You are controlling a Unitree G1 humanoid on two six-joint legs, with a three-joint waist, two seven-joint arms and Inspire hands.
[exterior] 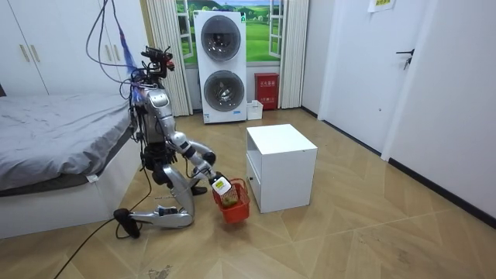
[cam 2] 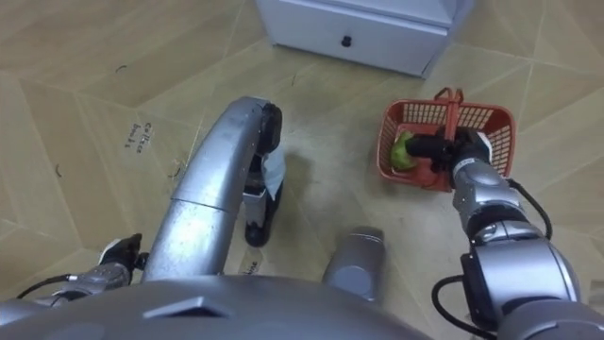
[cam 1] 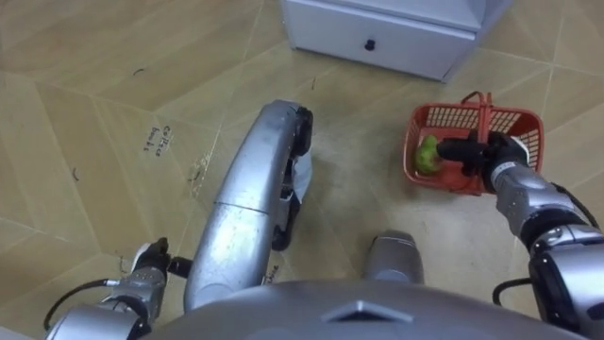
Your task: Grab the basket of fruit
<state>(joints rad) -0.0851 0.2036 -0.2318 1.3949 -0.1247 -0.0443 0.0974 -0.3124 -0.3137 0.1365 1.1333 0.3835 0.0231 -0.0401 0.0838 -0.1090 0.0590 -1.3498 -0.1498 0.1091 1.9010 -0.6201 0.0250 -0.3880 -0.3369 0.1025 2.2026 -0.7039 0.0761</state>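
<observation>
Wood-pattern floor (exterior: 349, 240): bare boards in front of the white cabinet (exterior: 280, 167); everything listed stands on it.
Fruit basket (cam 1: 524, 132): red plastic mesh, down at floor level, just beside the white cabinet's front corner on the room view's left.
Handle (cam 1: 487, 113): red, arched over the middle of the basket.
Green fruit (cam 1: 427, 156): inside the basket, at the end on the robot's left.
Right hand (cam 1: 491, 156): reaches into the open top of the basket at the handle, next to the green fruit. How far it is closed, and whether it has hold of the handle, cannot be told.
Robot: kneels on the floor to the room view's left of the white cabinet, right arm stretched down to the basket.
Left hand (cam 1: 146, 269): low beside the robot's left thigh, well apart from the cabinet; its state cannot be told.
Drawer knob (cam 1: 370, 44): dark, on the cabinet front that faces the robot.
Bed (exterior: 54, 132): grey cover, behind the robot, farther from the cabinet.
Washer stack (exterior: 223, 66): white, two round doors, against the far wall beyond the cabinet.
</observation>
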